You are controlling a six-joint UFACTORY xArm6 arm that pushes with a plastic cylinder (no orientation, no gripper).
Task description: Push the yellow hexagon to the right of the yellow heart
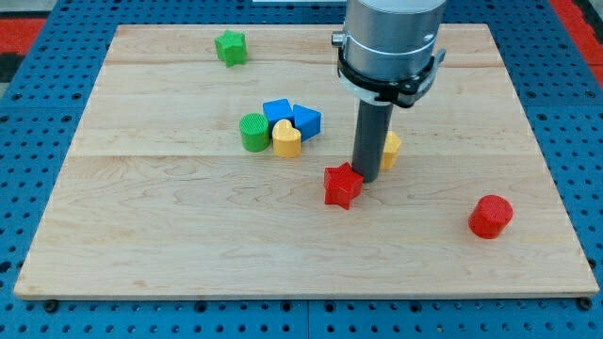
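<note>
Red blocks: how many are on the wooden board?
2: a red star near the middle, just left of my tip, and a red cylinder at the view's lower right. None seems hidden.

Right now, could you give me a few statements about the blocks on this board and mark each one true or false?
1. My tip is beside the red star. True.
2. The yellow hexagon sits left of the yellow heart. False: it is on the heart's right, partly hidden behind the rod.
3. The green cylinder touches the yellow heart. True.
4. The red cylinder is at the view's top left. False: it is at the bottom right.
</note>
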